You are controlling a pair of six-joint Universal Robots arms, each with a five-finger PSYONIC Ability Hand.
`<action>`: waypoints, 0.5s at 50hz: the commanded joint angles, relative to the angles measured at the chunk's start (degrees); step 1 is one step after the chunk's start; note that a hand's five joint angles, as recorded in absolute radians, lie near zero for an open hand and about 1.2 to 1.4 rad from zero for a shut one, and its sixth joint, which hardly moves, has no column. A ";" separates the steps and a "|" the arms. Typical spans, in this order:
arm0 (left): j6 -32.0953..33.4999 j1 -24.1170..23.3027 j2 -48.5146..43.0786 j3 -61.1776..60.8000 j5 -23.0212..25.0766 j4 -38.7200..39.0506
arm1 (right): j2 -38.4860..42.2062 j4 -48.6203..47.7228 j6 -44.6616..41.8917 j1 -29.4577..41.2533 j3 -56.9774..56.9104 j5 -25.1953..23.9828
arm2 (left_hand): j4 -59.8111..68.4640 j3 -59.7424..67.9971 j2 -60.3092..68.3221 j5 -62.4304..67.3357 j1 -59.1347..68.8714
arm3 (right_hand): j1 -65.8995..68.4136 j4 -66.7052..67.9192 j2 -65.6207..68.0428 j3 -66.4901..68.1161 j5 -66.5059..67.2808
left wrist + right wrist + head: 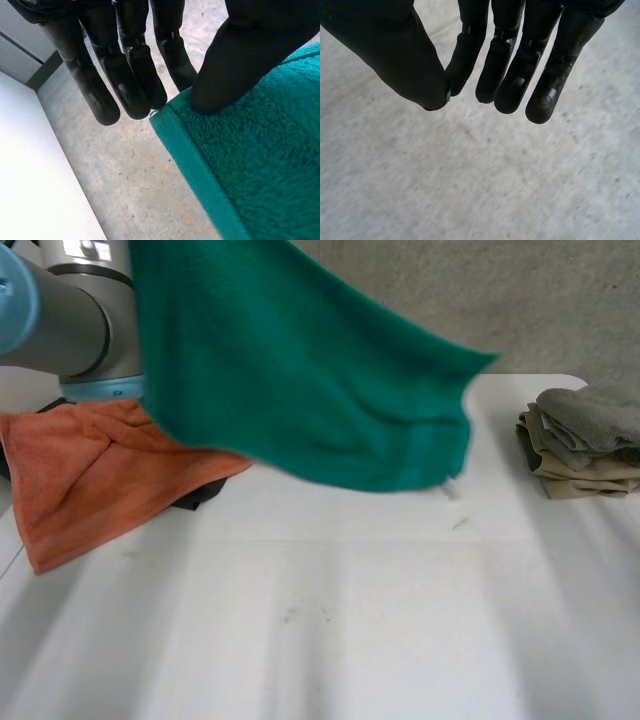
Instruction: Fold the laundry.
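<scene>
We see the deep green terry-cloth towel [300, 370] hanging in the air above the far side of the smooth white table [350, 620]. Its nap is thick and looped, and its lower edge sags in a soft curve clear of the tabletop. The grey left arm with its light-blue cap [60, 310] stands beside the towel's upper part.

In the left wrist view the black left hand [240, 65] pinches a corner of the towel. The thumb presses down on the fuzzy pile just inside the flat woven hem, against a finger that passes behind the cloth. The other fingers [135, 75] hang straight and close together beside that corner, touching nothing (their tips are rounded and matt).

The black right hand [520, 75] holds nothing. Its fingers are straight and side by side, with the thumb tip close to the nearest finger, above a speckled grey concrete floor [470, 190].

On the table's left side lies a crumpled orange terry towel [90, 480], creased in broad folds, with something dark [200, 498] showing under its near edge; we cannot tell what it is. On the far right of the table sits a neat stack of folded grey and beige cloths [585, 440].
</scene>
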 commanded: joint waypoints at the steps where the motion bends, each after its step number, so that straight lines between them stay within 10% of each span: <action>1: -3.02 0.71 6.10 -14.19 0.66 0.62 | -1.63 3.49 0.08 -0.26 5.32 -1.02 | 10.98 11.41 11.15 13.77 13.76 | 22.12 11.81 12.23 12.09 12.61; 8: -3.11 -0.08 7.15 -26.86 1.10 0.35 | -0.49 15.26 -0.80 -0.79 17.71 -7.61 | 10.98 11.41 11.15 13.77 13.76 | 21.18 10.87 11.29 11.15 11.67; 12: -3.29 -0.69 11.10 -31.96 2.41 0.35 | 0.47 18.00 -0.80 -0.17 23.69 -8.67 | 10.98 11.41 11.15 13.77 13.76 | -47.88 -58.19 -57.77 -57.91 -57.39; 25: -3.37 -7.55 27.80 -40.75 8.13 -1.23 | 8.46 17.91 0.43 2.02 17.91 -9.64 | 10.98 11.41 11.15 13.77 13.76 | -47.88 -58.19 -57.77 -57.91 -57.39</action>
